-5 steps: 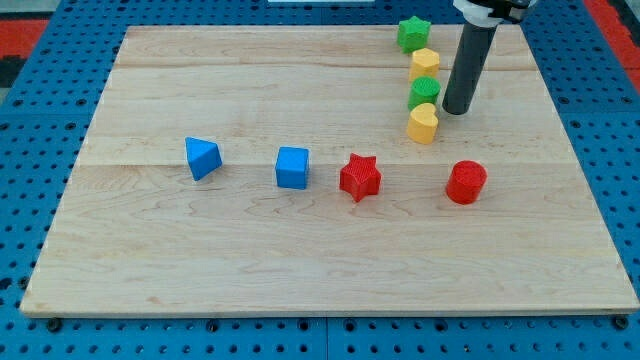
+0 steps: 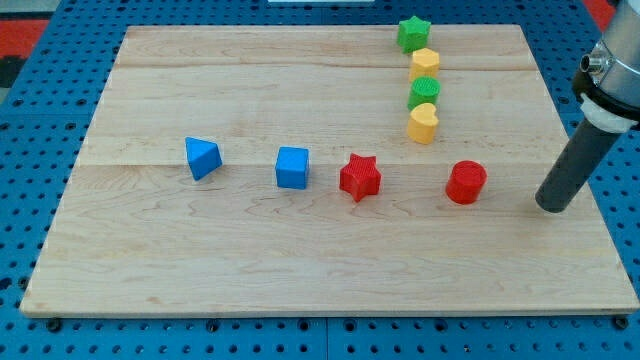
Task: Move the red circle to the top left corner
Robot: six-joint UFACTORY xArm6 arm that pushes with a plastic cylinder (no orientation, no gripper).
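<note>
The red circle (image 2: 466,182) is a short red cylinder on the wooden board (image 2: 200,260), right of centre. My tip (image 2: 553,206) rests on the board to the circle's right and slightly lower, with a gap between them. The dark rod rises from it toward the view's upper right. The board's top left corner (image 2: 135,35) is far from the circle.
A red star (image 2: 360,177), a blue cube (image 2: 293,167) and a blue triangular block (image 2: 202,157) lie in a row left of the circle. A column near the top holds a green star (image 2: 413,33), a yellow block (image 2: 425,63), a green block (image 2: 424,92) and a yellow heart (image 2: 423,123).
My tip has moved from beside the yellow heart and green block down and to the right, to the right side of the red circle. No block has moved.
</note>
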